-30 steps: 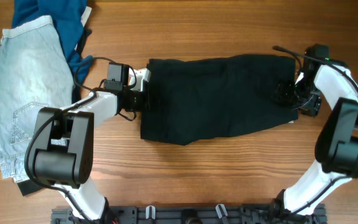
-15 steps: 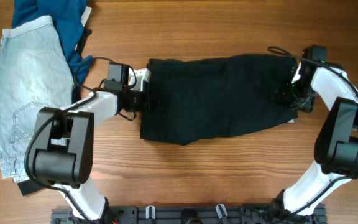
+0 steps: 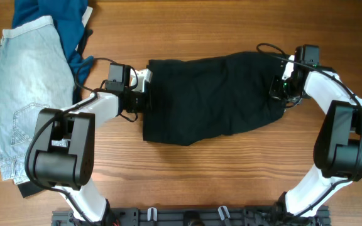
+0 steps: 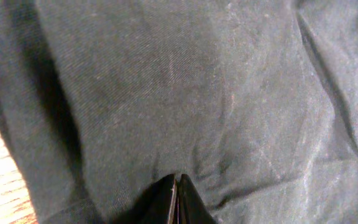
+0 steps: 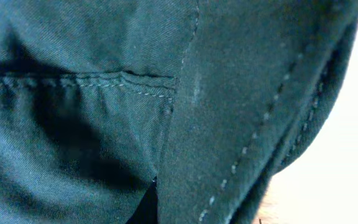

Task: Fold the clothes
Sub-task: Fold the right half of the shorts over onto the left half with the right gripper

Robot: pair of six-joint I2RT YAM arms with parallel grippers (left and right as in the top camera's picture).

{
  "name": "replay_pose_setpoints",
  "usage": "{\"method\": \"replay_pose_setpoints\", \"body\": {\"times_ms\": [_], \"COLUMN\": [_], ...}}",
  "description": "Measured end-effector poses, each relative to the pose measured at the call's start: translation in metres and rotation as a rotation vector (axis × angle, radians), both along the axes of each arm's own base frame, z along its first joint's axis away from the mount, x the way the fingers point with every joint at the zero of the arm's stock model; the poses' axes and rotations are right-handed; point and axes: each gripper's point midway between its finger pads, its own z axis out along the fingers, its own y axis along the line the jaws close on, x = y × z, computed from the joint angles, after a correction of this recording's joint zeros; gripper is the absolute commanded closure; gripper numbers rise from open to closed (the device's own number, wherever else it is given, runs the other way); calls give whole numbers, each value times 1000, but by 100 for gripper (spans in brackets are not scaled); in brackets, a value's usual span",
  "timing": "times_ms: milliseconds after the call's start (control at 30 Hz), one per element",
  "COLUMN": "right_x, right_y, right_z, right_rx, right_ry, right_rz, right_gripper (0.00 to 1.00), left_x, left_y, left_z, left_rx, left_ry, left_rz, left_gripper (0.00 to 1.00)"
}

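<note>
Across the wooden desk [image 3: 231,176] I pinch the black shorts [image 3: 212,100] at both ends, left gripper [image 3: 146,100] and right gripper [image 3: 281,94] clamped tight on fabric (presumably to carry one end over for the fold).

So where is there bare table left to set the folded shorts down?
Bare table lies between the black shorts and the near edge, and along the far edge right of the dark blue garment. The left end is crowded: pale denim shorts overlie that garment.

No readable text, labels, brands or numbers
</note>
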Motion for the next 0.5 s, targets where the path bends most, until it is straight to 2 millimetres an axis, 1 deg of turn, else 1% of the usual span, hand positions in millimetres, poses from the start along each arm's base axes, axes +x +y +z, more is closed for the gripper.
{"method": "replay_pose_setpoints", "body": {"times_ms": [133, 233, 333, 500], "right_x": [5, 2, -5, 0], "right_y": [9, 8, 0, -26], "right_z": [3, 6, 10, 39], "right_rx": [60, 100, 145, 201], "right_ry": [-5, 31, 76, 50], "right_rz": [11, -2, -38, -104], "right_gripper": [96, 96, 96, 96], "left_x": [0, 0, 0, -1], "left_y": [0, 0, 1, 1], "left_z": [0, 0, 0, -1], "left_rx": [1, 4, 6, 9], "left_ry": [2, 4, 6, 9], "left_rz": [0, 1, 2, 3], "left_gripper": [96, 96, 96, 96]}}
